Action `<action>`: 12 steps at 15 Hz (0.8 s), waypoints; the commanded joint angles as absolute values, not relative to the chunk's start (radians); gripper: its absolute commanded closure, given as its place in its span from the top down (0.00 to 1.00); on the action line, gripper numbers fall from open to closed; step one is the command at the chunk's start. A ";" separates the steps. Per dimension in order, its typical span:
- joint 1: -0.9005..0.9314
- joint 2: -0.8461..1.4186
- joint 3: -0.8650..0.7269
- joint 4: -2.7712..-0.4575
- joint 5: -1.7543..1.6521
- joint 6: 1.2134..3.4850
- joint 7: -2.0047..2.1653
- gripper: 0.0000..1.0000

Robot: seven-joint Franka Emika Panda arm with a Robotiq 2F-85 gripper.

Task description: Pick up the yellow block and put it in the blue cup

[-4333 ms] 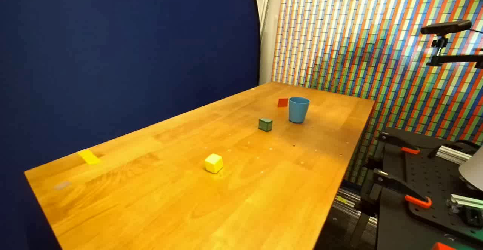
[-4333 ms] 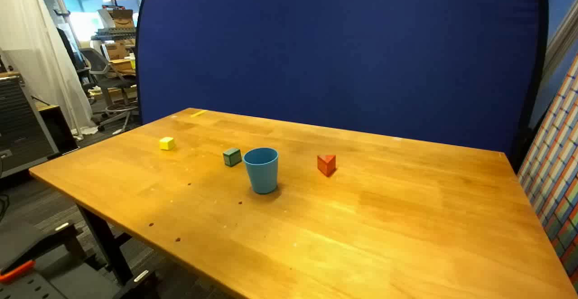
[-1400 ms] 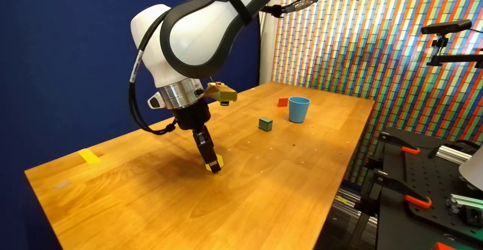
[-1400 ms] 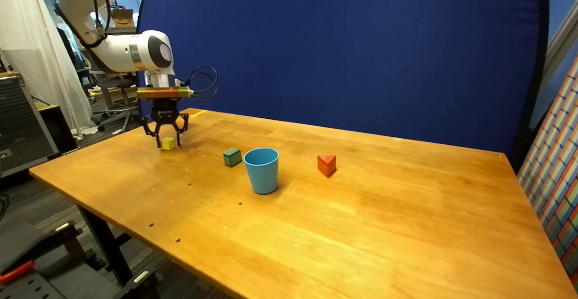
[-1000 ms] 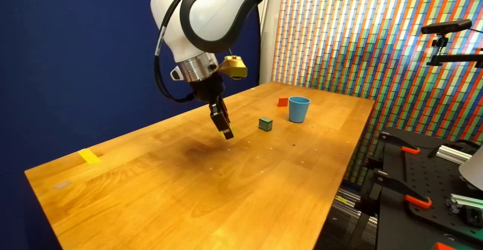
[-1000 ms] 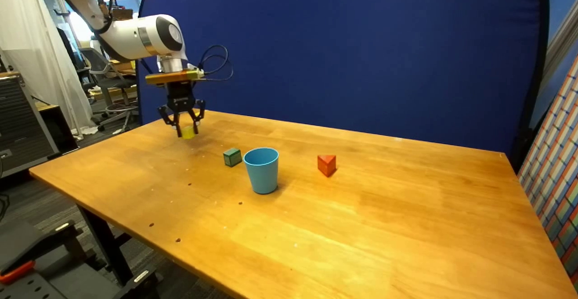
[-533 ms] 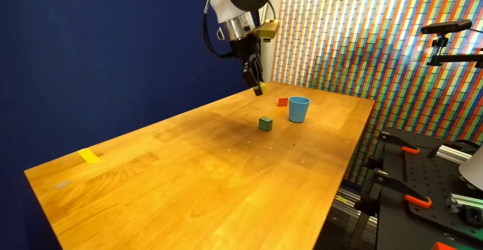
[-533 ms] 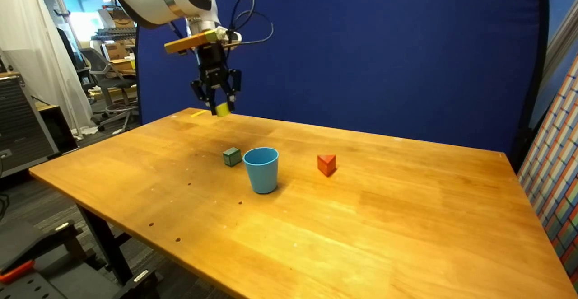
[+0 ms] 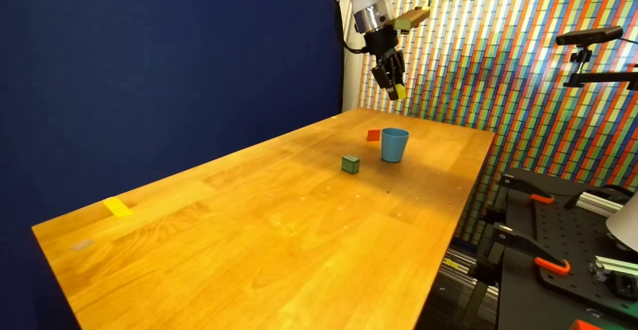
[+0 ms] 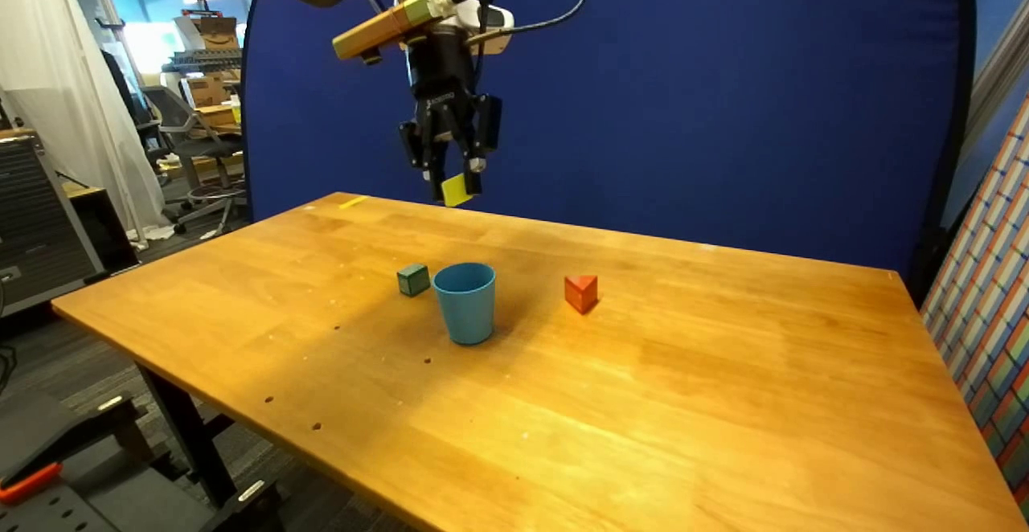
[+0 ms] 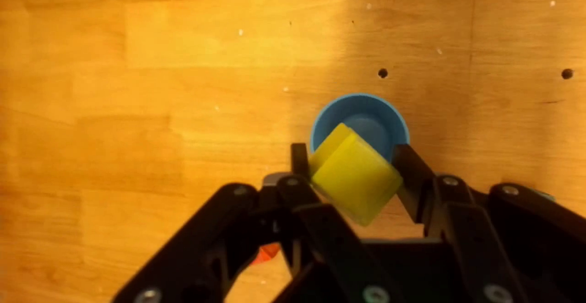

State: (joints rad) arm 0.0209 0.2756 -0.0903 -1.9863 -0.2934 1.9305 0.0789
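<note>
The yellow block (image 10: pixel 456 190) hangs in the air, pinched between the fingertips of my gripper (image 10: pixel 457 185). Seen in the wrist view, the yellow block (image 11: pixel 355 175) sits cornerwise, with a dark finger (image 11: pixel 300 159) against each side. Beneath it in that view, the blue cup (image 11: pixel 373 127) shows its open mouth, partly hidden by the block and a fingertip. Both exterior views show the blue cup (image 9: pixel 394 145) upright on the table, with the held block well above rim height. The gripper (image 9: pixel 397 93) leans somewhat.
A green block (image 10: pixel 414 280) stands close beside the cup. On the cup's opposite side lies a red wedge-shaped block (image 10: pixel 580 293). A flat yellow strip (image 9: pixel 117 206) lies by a far edge of the wooden table (image 9: pixel 279 270).
My gripper has shut on the yellow block, lifted it off the table and carried it across to above the cup, tilting on the way. The cup, green and red blocks have stayed put.
</note>
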 commanded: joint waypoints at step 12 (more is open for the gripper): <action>0.000 0.376 -0.072 -2.004 -0.313 1.925 0.090 0.23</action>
